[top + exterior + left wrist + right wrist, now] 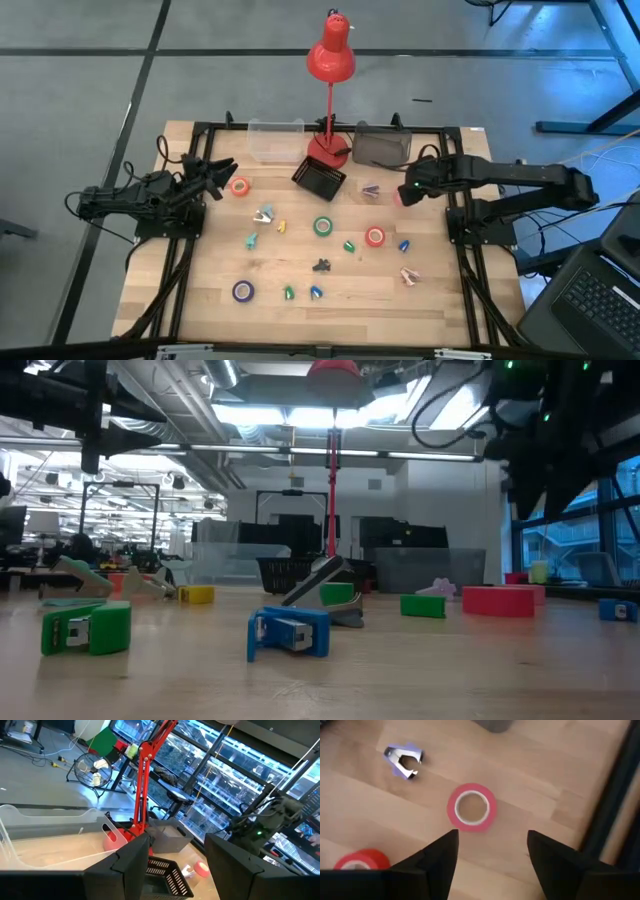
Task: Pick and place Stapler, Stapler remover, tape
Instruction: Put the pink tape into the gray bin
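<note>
Tape rolls lie flat on the wooden table: orange-pink (pixel 239 186), green (pixel 323 226), red (pixel 375 237), purple (pixel 243 291), and a pink one (pixel 471 806) below my right gripper. A purple staple remover (pixel 404 759) lies beside the pink roll. A black stapler (pixel 321 265) lies mid-table among small coloured staplers. My right gripper (pixel 492 837) hovers open above the pink roll and touches nothing. My left gripper (pixel 225 172) is open and empty above the table's left side, close to the orange-pink roll.
A clear bin (pixel 275 140), a black basket (pixel 320 177) and a grey bin (pixel 381 148) stand along the far edge around a red desk lamp (pixel 331 60). Three more staple removers (pixel 264 213) (pixel 408 276) lie on the table. The black frame rail (pixel 615 795) runs beside the pink roll.
</note>
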Action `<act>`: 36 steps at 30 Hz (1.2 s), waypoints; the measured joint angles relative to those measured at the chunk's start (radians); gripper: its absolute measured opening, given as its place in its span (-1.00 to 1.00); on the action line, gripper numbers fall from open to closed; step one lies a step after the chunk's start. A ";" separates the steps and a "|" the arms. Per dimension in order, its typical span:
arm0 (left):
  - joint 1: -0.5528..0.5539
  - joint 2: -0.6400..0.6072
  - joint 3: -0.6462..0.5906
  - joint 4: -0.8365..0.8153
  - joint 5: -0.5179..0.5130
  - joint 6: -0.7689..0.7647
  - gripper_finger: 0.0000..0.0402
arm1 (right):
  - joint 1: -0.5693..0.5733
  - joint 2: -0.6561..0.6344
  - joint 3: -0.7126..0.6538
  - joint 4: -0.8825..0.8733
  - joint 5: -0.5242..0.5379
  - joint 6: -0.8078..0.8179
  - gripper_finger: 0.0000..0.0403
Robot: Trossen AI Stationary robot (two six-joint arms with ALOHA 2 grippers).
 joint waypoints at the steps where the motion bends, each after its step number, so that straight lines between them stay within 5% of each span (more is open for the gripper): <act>1: 0.000 0.000 0.000 0.000 0.003 0.000 -0.06 | -0.008 0.001 -0.022 0.035 -0.002 0.000 0.19; 19: 0.000 0.000 0.000 -0.008 0.003 0.008 -0.06 | -0.121 0.049 -0.360 0.520 -0.061 -0.026 0.16; 24: 0.000 0.000 0.000 -0.008 0.003 0.010 -0.06 | -0.127 0.096 -0.373 0.558 -0.026 -0.039 -0.11; 30: 0.000 0.000 0.000 -0.008 0.002 0.011 -0.06 | -0.127 0.099 -0.364 0.582 -0.019 -0.060 -0.82; 36: 0.000 0.000 0.000 -0.008 -0.003 0.011 -0.06 | -0.105 0.008 -0.197 0.425 -0.019 -0.125 -0.84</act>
